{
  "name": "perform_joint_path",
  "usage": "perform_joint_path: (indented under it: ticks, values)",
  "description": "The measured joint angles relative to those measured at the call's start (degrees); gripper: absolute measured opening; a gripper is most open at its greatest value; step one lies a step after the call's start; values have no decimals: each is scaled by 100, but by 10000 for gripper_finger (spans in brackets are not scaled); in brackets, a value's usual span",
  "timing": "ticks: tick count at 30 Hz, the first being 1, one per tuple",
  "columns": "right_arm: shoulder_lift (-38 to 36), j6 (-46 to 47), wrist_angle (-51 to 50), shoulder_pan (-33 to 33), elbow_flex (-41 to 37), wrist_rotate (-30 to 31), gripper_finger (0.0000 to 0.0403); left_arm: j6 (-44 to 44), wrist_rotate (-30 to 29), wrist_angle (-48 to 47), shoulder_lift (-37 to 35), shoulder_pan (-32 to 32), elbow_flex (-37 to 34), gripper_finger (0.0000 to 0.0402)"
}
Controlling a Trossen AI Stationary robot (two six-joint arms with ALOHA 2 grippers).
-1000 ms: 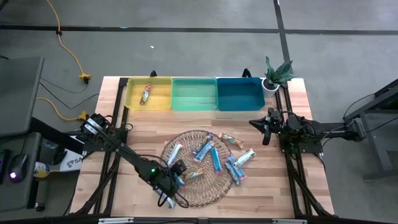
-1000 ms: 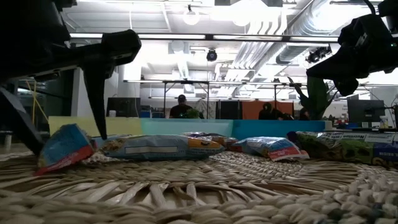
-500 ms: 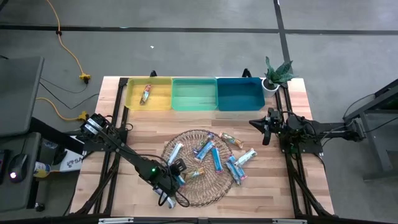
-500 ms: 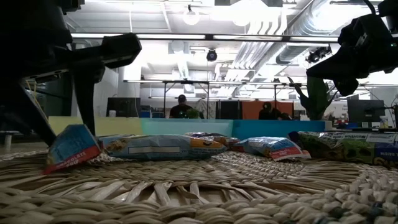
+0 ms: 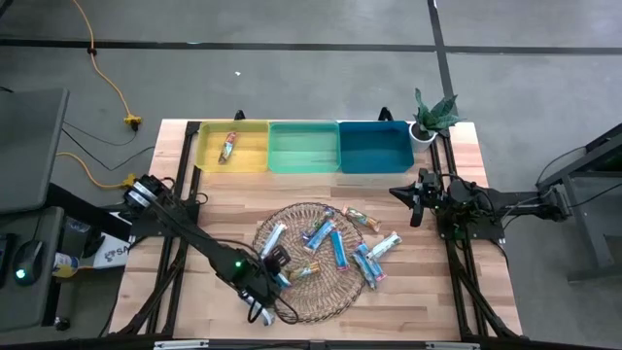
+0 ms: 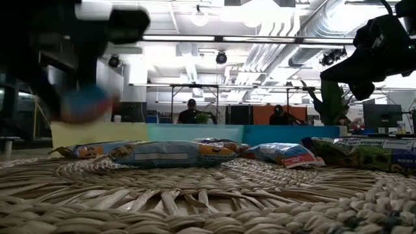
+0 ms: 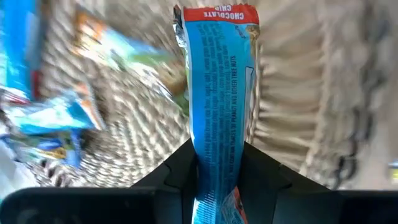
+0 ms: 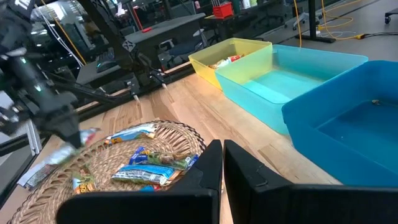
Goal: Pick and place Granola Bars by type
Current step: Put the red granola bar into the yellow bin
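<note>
blue bar [image 7: 219, 93] now lifted clear of wicker mat [image 5: 292, 297] at its near-left edge, pinched in left gripper [image 7: 217, 171]; one bar in yellow bin [image 5: 216, 160], rest unsorted; right gripper [image 5: 416, 194] closed, empty.

A bright blue wrapped granola bar [image 7: 219, 106] hangs clear above the round woven wicker mat [image 5: 303, 297]. Other blue, teal-white and orange-brown wrapped bars [image 5: 335, 248] lie flat, scattered across that mat.

Blue bar [image 7: 221, 112] between end effector [image 7: 219, 177] fingers
</note>
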Motion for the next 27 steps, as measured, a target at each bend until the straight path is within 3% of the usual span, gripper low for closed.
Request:
perform_joint_path:
  ticks: [11, 17, 20, 27]
  values:
    - [0, -2, 1, -2, 0, 0, 0, -1222, 2238, 181, -1819, 609, 105, 94]
    - [0, 0, 0, -1, 0, 0, 0, -1712, 3588, 1043, -2811, 1319, 105, 94]
    - [0, 0, 0, -2, 0, 0, 0, -1794, 3921, 1520, -3226, 1658, 105, 94]
    - [0, 0, 0, 0, 0, 0, 0, -1799, 3926, 1717, -3903, 2250, 103, 94]
